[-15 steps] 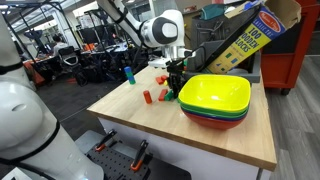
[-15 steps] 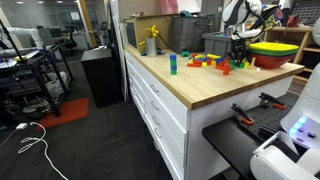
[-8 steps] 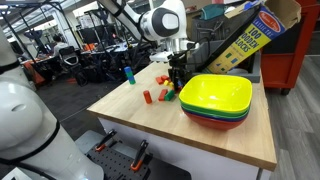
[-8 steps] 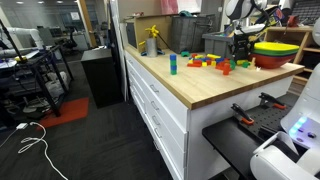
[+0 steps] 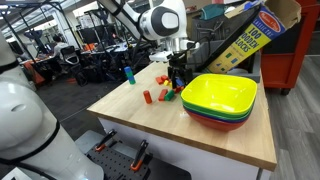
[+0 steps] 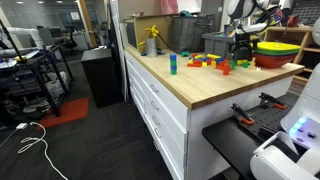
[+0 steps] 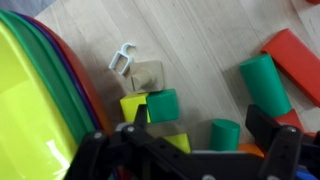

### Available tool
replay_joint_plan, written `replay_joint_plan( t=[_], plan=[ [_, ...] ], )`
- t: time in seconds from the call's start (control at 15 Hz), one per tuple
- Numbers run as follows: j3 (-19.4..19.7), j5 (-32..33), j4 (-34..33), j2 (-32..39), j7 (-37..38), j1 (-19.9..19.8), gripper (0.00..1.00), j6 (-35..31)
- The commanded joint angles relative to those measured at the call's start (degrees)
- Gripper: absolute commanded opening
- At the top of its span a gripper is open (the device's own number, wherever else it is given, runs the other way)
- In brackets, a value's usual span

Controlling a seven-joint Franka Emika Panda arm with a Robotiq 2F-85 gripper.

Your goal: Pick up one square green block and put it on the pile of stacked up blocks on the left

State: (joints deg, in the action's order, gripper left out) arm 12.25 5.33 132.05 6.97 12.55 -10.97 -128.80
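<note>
— What do the outside cameras give you?

— In an exterior view my pincer (image 5: 176, 84) hangs low over the loose blocks (image 5: 160, 95) on the table (image 5: 150, 122), just beside the stacked bowls (image 5: 220, 98). The pile of stacked up blocks (image 5: 127, 74) stands upright, its long axis vertical, well apart near the table's edge. In both exterior views it shows as a slim teal-blue tower.

— And the wrist view?

— Only there can I pick out the square green block (image 7: 162, 105). It lies flat on the table, a cube with no long axis, its edges nearly square to the frame. It touches a yellow block (image 7: 133, 107). My pincer stands wide open, gripping nothing.
</note>
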Motion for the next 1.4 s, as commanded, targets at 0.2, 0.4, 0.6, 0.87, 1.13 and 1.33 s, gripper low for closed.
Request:
replay_joint_plan(
  t=[0.2,0.4,0.6,0.87,1.13,1.33],
  plan=[
    [0.2,-0.2,1.9,0.3,-0.3,-0.1,1.0,0.2],
    [0.2,-0.8,1.4,1.9,-0.4,-0.2,1.0,0.0],
    [0.1,-1.4,0.7,3.2,-0.8,-0.2,1.0,-0.3],
    [0.0,-3.2,-0.8,4.6,-1.5,-0.4,1.0,-0.3],
    [-0.3,-5.6,-2.0,4.6,-2.3,-0.4,1.0,-0.3],
    [-0.3,-6.0,-2.6,5.2,-2.4,-0.3,1.0,-0.7]
  ],
)
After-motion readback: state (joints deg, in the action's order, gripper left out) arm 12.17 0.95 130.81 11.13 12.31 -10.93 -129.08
